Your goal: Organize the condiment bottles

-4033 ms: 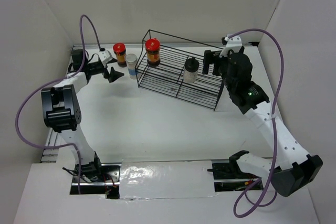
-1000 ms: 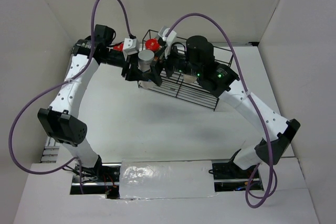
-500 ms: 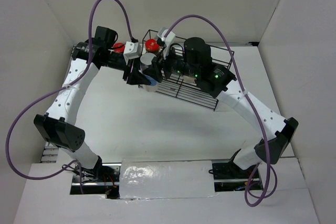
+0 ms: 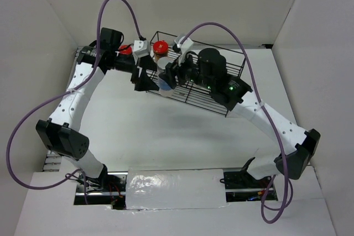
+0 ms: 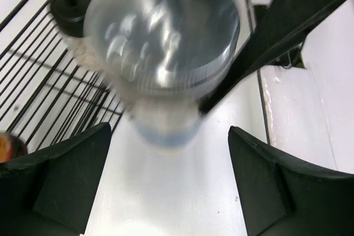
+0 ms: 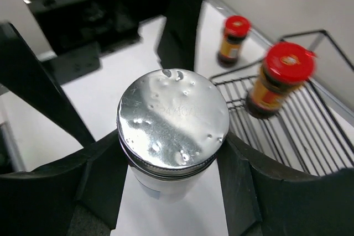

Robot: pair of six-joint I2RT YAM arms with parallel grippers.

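Note:
A whitish jar (image 6: 172,117) with a silvery lid hangs above the table at the left end of the black wire rack (image 4: 213,95). My right gripper (image 6: 172,148) is shut on it, one finger on each side of the body. In the top view the jar (image 4: 165,75) is between both hands. My left gripper (image 5: 168,136) is open, its fingers wide apart and clear of the jar (image 5: 163,42). One red-capped jar (image 6: 279,78) stands in the rack. Another red-capped jar (image 6: 232,40) stands on the table to the left of it. A black-capped jar (image 5: 71,12) sits in the rack.
The rack's wire floor (image 5: 38,81) lies just beside the held jar. White walls close in the table (image 4: 166,131) at the back and both sides. The left arm (image 4: 77,89) reaches along the left wall, the right arm (image 4: 265,117) crosses over the rack.
The whitish jar has passed from hand to hand: my right gripper closed on it, then my left gripper opened and let go. The jar shifted slightly right toward the rack.

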